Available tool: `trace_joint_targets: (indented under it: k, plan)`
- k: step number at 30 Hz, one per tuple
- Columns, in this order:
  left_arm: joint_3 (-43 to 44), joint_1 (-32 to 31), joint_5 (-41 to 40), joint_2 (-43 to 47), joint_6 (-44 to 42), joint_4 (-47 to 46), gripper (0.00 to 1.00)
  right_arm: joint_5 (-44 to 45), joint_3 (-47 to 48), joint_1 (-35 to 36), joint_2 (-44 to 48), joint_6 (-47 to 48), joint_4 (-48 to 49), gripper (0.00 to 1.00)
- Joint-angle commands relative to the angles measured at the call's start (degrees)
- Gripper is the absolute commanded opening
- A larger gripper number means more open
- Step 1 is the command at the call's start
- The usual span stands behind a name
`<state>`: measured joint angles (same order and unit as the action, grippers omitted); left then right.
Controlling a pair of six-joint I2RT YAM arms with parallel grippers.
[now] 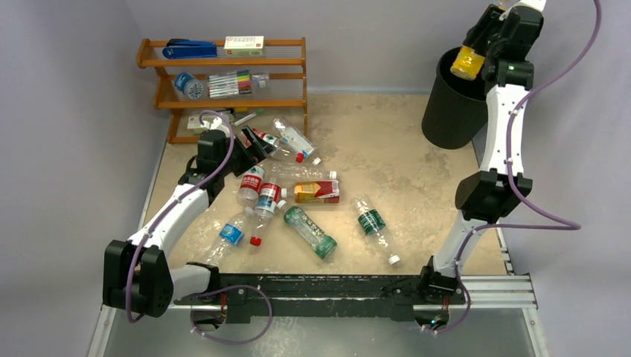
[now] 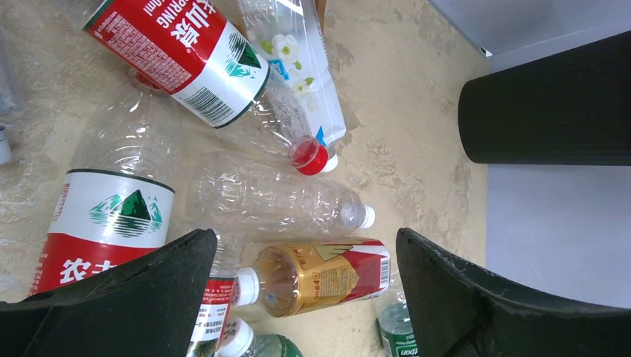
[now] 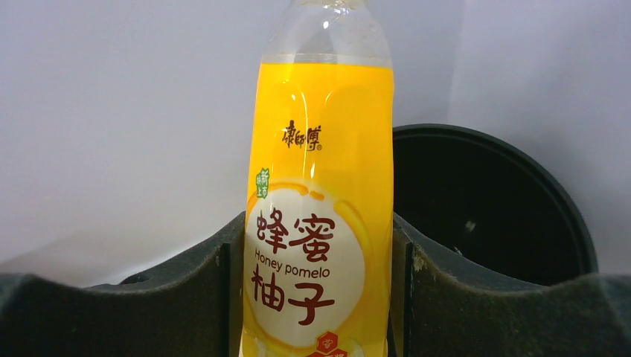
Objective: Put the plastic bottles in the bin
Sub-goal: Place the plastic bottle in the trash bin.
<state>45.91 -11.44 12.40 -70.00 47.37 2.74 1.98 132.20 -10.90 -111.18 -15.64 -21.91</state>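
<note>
My right gripper [image 1: 480, 56] is shut on a yellow Honey pomelo bottle [image 1: 467, 62] and holds it over the rim of the black bin [image 1: 454, 100]. In the right wrist view the bottle [image 3: 320, 208] stands upright between the fingers, with the bin's mouth [image 3: 506, 201] behind it. My left gripper [image 1: 249, 145] is open and empty above the far end of the bottle pile. In the left wrist view an orange-labelled bottle [image 2: 327, 275] lies below the gap, beside a clear bottle [image 2: 275, 197] and red-labelled ones [image 2: 178, 52]. Green bottles [image 1: 310, 232] lie nearer.
A wooden shelf rack [image 1: 223, 82] stands at the back left, close behind the left gripper, with a blue stapler [image 1: 190, 50] and marker pens [image 1: 231, 83] on it. A metal rail [image 1: 357, 290] runs along the near edge. The walls are close on both sides.
</note>
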Motion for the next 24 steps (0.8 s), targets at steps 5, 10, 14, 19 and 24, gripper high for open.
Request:
trace_joint_targets:
  k: [5,10,14,19,24]
  plan:
    - [3.8,-0.4,0.3,0.1,-1.4,-0.8,0.91,2.6,2.4,-3.2,-2.5,-4.3,6.3,0.46]
    - [4.1,-0.4,0.7,-0.1,-1.9,-0.5,0.91,4.0,3.8,-3.3,-6.1,-4.2,6.4,0.53]
    - [4.1,-0.4,0.7,-0.1,-2.2,-0.4,0.91,4.3,3.1,-3.2,-7.5,-4.1,6.1,0.71]
    - [4.2,-0.4,0.8,-0.1,-2.2,-0.5,0.91,6.0,2.8,-3.1,-7.2,-2.8,6.2,0.85]
    - [4.1,-0.4,0.9,-0.4,-2.3,-0.4,0.91,5.1,-0.2,-2.1,-3.6,-2.4,5.5,0.91]
